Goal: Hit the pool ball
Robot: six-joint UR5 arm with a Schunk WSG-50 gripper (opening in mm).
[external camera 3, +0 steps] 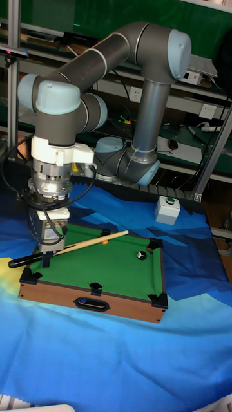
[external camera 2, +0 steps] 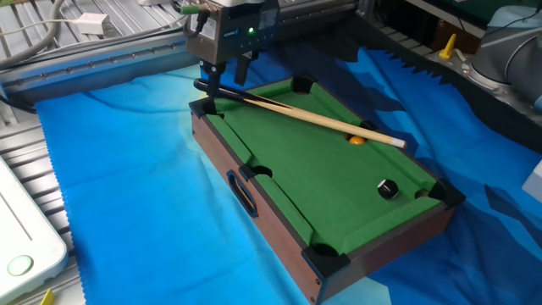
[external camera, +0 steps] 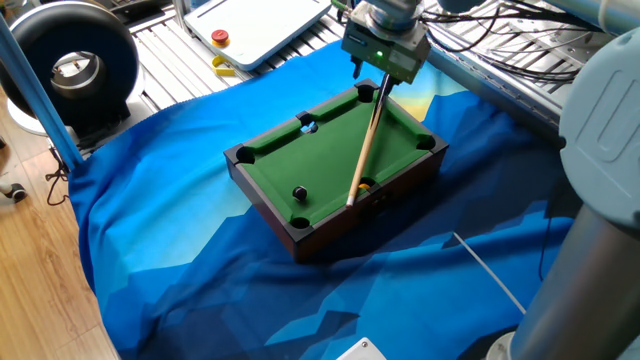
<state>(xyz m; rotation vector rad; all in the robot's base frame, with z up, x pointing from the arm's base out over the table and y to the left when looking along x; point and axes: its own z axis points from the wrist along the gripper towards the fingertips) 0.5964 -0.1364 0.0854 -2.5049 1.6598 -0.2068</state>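
Distance was what we weighed first: the pool ball sat on the green felt near a corner pocket, well apart from the pincer, which hovered over the opposite end of the miniature pool table. We judged the pincer released, its fingers spread just above the dark butt of the cue and seemingly not touching it. The cue, a slim pale wooden stick, lay slantwise across the felt, its long axis running from the pincer toward the far side rail, its tip beside the orange-yellow ball and not aimed at the black one. The ball looked glossy, hard and apt to roll; the table, dark-framed wood, stood on rumpled blue cloth.
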